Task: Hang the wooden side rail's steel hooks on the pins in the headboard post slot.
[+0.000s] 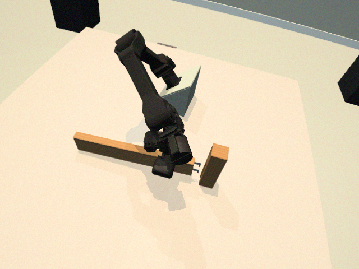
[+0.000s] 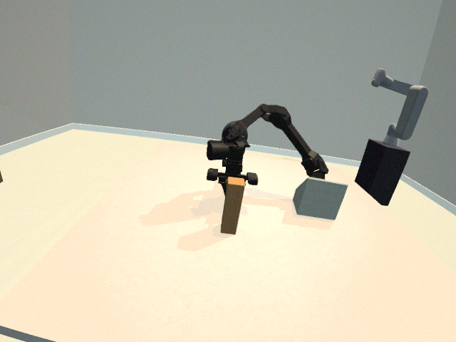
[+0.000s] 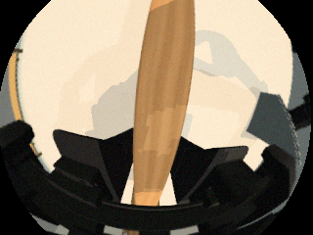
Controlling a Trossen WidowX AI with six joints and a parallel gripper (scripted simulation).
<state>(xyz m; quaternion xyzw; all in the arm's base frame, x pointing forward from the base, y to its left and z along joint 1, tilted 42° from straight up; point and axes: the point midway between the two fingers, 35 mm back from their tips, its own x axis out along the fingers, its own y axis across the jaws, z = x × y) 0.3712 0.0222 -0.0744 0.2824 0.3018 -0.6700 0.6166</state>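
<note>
The wooden side rail [image 1: 115, 150] [image 3: 163, 73] is on edge, its far end on the table at the left in the top view. Its hook end seems slightly raised; exact height is hard to tell. Two steel hooks [image 1: 197, 164] stick out of that end, one above the other, with a small gap to the post. The headboard post [image 1: 214, 169] [image 2: 232, 207] stands upright; its slot and pins are hidden. My gripper [image 1: 157, 154] [image 2: 232, 177] [image 3: 153, 129] is shut on the rail from above, nearer the hook end. The post hides most of the rail in the exterior view.
A grey-green wedge-shaped block [image 1: 182, 101] [image 2: 320, 199] stands by the arm's base, behind the rail in the top view. A grey robot arm [image 2: 410, 110] on a black pedestal [image 2: 381, 171] stands off to the right in the exterior view.
</note>
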